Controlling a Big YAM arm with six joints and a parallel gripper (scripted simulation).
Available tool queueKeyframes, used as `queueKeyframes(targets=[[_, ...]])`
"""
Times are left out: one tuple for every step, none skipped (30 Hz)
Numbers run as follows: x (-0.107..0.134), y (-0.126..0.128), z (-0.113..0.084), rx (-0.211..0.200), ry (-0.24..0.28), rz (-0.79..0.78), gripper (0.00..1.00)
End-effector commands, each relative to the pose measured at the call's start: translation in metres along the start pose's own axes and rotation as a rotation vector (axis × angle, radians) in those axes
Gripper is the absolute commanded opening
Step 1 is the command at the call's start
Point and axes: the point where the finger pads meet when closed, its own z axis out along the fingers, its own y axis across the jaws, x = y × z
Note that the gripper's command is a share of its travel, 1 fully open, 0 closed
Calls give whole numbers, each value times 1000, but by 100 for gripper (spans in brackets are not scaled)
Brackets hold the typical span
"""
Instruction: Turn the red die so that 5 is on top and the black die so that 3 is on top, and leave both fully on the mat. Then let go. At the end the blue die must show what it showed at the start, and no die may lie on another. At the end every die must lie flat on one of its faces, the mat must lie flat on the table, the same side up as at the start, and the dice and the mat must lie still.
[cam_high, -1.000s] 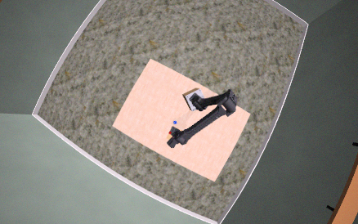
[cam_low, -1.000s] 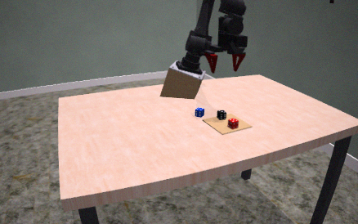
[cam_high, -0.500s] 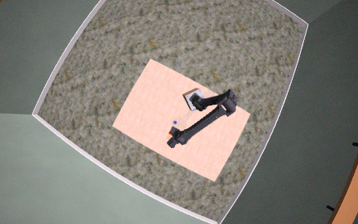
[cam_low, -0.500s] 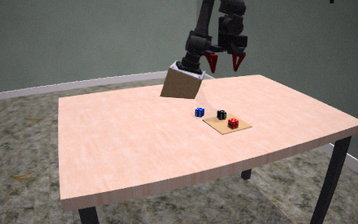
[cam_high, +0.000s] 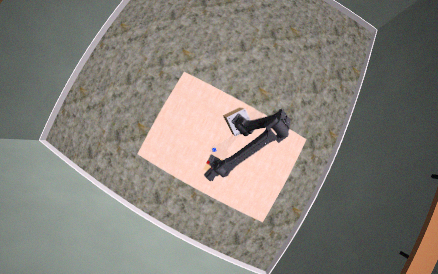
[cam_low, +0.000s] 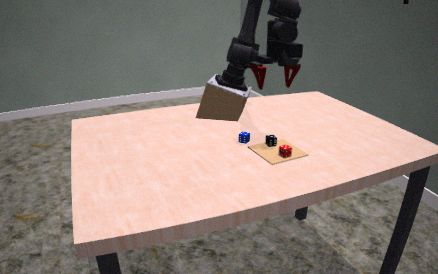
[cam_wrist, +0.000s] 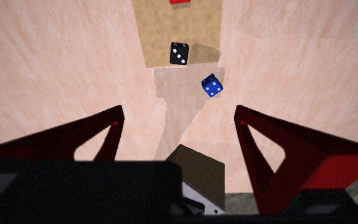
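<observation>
Your pincer (cam_low: 274, 87) (cam_wrist: 179, 111) hangs above the desk (cam_high: 175, 115) (cam_low: 150, 175) (cam_wrist: 60, 60), spread fully open, gripping nothing. The red die (cam_low: 285, 151) (cam_wrist: 180, 1) sits on the mat (cam_high: 206, 168) (cam_low: 263, 151) (cam_wrist: 155, 35); you have the black die (cam_low: 271, 140) (cam_wrist: 179, 53) at its far-left edge, three pips up. The blue die (cam_high: 214, 149) (cam_low: 244, 137) (cam_wrist: 212, 85) rests off the mat, to the left.

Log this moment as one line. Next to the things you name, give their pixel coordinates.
gripper (cam_low: 275, 86) (cam_wrist: 179, 111): open, above table | black die (cam_low: 271, 140) (cam_wrist: 179, 53), red die (cam_low: 285, 151) (cam_wrist: 180, 1): on mat (cam_low: 265, 154) (cam_wrist: 160, 30) | blue die (cam_high: 214, 149) (cam_low: 244, 137) (cam_wrist: 212, 85): off mat
</observation>
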Motion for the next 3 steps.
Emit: queueKeyframes(targets=[[-11, -4, -13, 5, -26, 1, 100], [-11, -4, -13, 5, -26, 1, 100], [-11, -4, -13, 5, -26, 1, 100]])
